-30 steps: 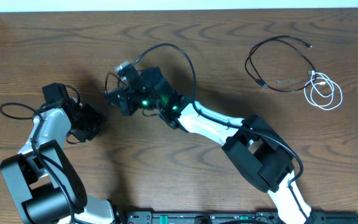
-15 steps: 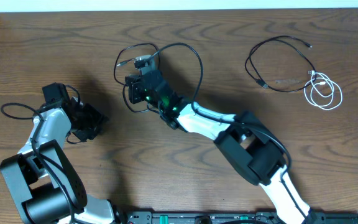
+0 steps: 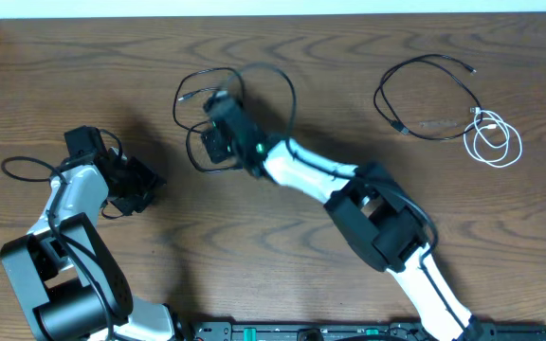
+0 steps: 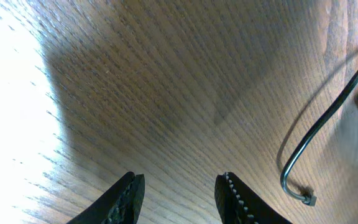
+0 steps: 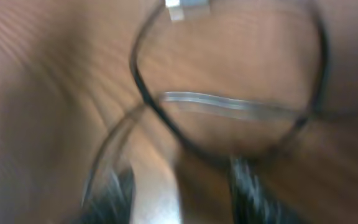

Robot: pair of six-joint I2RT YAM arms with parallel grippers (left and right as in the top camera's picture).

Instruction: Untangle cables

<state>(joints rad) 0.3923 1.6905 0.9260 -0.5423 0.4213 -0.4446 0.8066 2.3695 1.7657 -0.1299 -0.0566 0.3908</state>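
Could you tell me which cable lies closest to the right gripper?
The black cable looped mid-table at the right gripper; the second black cable and white cable lie apart.

Three cables lie on one wooden table (image 3: 349,38). One is a white cable (image 3: 518,145), coiled. Two are black: the near black cable (image 3: 423,59) just left of the white cable, and the far black cable (image 3: 184,96) well left of it. Two robot arms: left arm (image 3: 64,204), right arm (image 3: 311,175).
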